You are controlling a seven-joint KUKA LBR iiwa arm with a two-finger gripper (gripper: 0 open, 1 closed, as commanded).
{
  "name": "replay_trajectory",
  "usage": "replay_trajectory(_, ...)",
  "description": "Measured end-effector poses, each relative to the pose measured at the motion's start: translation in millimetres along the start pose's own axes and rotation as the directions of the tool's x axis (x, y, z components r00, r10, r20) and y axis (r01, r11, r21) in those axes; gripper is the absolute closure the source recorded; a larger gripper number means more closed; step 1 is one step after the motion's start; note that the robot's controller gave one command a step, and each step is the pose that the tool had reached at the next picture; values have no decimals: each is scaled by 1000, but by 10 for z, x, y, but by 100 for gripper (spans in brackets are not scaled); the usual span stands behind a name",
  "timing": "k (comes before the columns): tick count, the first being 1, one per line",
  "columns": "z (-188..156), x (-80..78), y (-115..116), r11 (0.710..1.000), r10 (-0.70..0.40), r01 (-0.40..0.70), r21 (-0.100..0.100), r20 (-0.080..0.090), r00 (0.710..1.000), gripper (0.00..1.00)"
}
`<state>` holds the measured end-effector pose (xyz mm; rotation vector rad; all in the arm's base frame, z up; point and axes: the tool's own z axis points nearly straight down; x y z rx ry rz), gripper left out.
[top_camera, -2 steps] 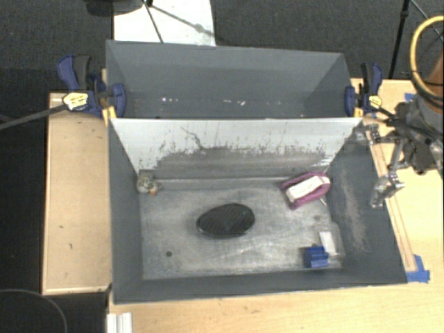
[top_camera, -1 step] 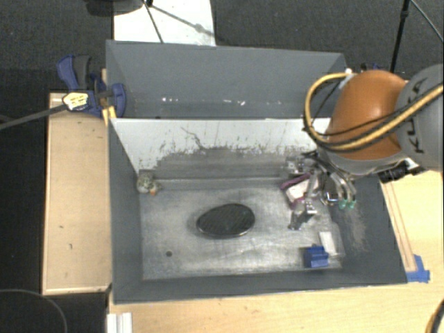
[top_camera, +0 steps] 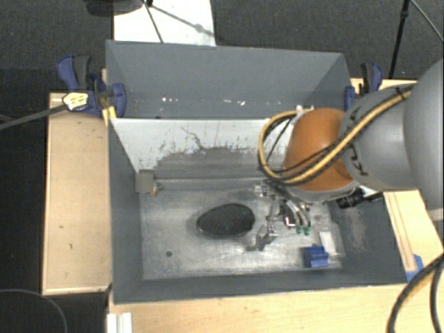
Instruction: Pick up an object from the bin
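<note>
My gripper [top_camera: 265, 237] hangs low over the bin floor, right of centre, below the orange wrist cover. A dark, flat oval thing with a fine textured surface [top_camera: 225, 220] lies on the floor just left of the gripper, a short gap away. A small blue block with a white piece on top [top_camera: 318, 253] sits to the gripper's right, near the bin's front right corner. Nothing shows between the fingers.
A small grey block [top_camera: 145, 182] rests at the left end of the bin floor where it meets the sloped back wall. The arm and its cables cover the right part of the bin.
</note>
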<state>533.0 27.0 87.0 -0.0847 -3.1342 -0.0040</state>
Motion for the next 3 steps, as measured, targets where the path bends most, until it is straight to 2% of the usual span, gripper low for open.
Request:
replay_trajectory(1,138,69,579,991,-136,136,1,4,991,0)
replay_trajectory(2,134,63,551,991,-135,135,3,4,991,100)
replay_trajectory(3,-1656,164,406,978,-210,210,4,15,978,100)
